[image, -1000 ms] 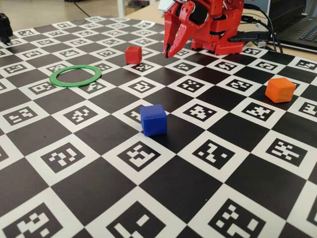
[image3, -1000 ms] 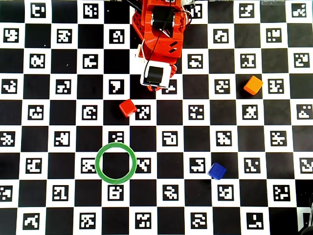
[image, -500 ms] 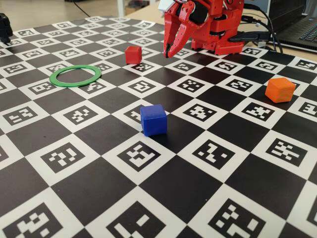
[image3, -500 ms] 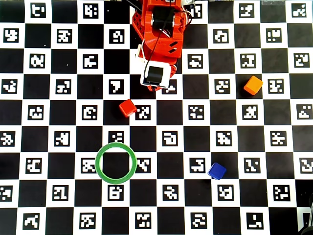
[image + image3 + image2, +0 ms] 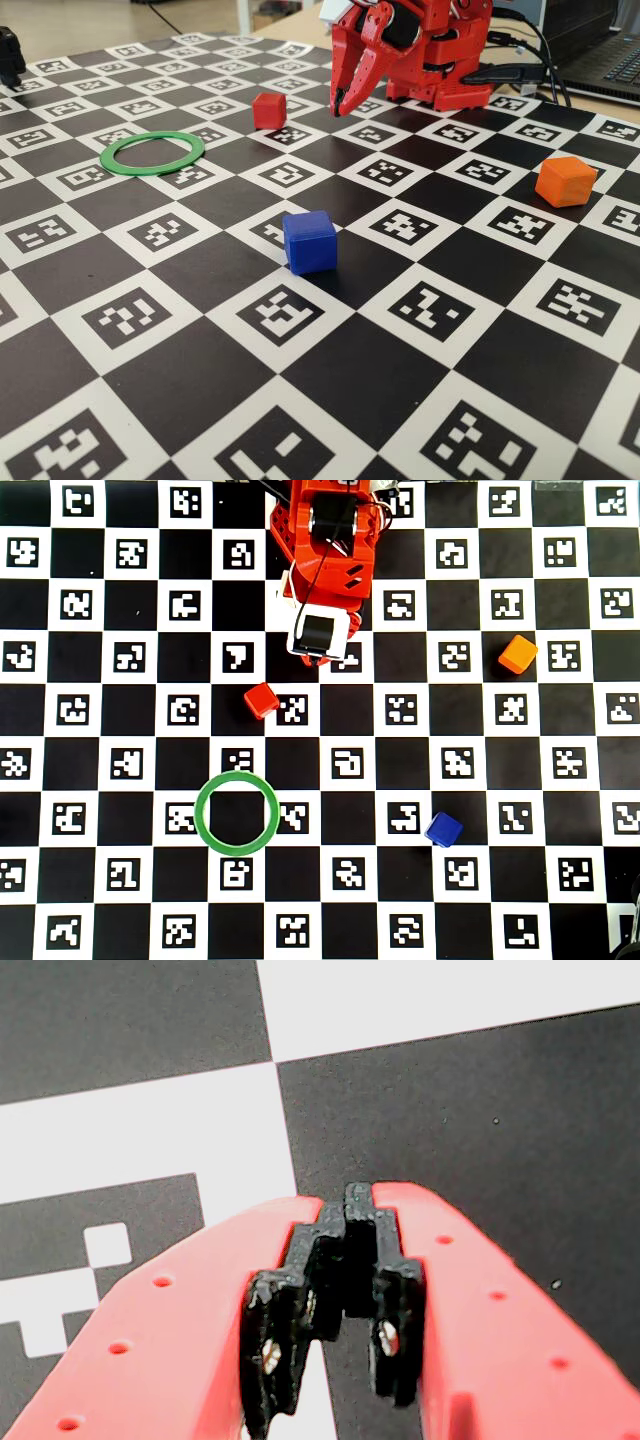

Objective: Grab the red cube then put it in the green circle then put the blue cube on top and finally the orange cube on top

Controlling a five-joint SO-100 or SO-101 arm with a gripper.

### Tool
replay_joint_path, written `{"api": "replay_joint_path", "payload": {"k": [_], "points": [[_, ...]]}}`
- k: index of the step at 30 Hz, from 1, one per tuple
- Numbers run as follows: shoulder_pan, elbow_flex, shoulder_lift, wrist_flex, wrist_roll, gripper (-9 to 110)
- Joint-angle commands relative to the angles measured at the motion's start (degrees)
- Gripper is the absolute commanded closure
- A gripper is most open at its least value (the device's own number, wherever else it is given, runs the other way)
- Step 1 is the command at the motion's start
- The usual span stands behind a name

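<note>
At the top centre of the overhead frame, my pincer [image 5: 341, 106] points down over the checkered table [image 5: 90, 780], its tips pressed together in the wrist view [image 5: 345, 1222] and holding nothing. Just below and left of it in that overhead frame sits the red cube [image 5: 261, 700]. Lower left lies the green circle [image 5: 237, 813], hollow centre bare. The blue cube [image 5: 443, 829] rests at lower right, the orange cube [image 5: 518, 654] at the right, well apart.
</note>
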State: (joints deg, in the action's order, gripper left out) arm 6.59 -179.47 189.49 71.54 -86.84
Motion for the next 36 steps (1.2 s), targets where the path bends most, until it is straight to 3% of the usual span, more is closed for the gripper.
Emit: {"api": "replay_joint_path", "payload": {"k": [1,36], "points": [[0.26,-3.08,2.81,6.06,-0.26,107],[-2.99,-3.08,2.2,4.83,0.35,107]]}}
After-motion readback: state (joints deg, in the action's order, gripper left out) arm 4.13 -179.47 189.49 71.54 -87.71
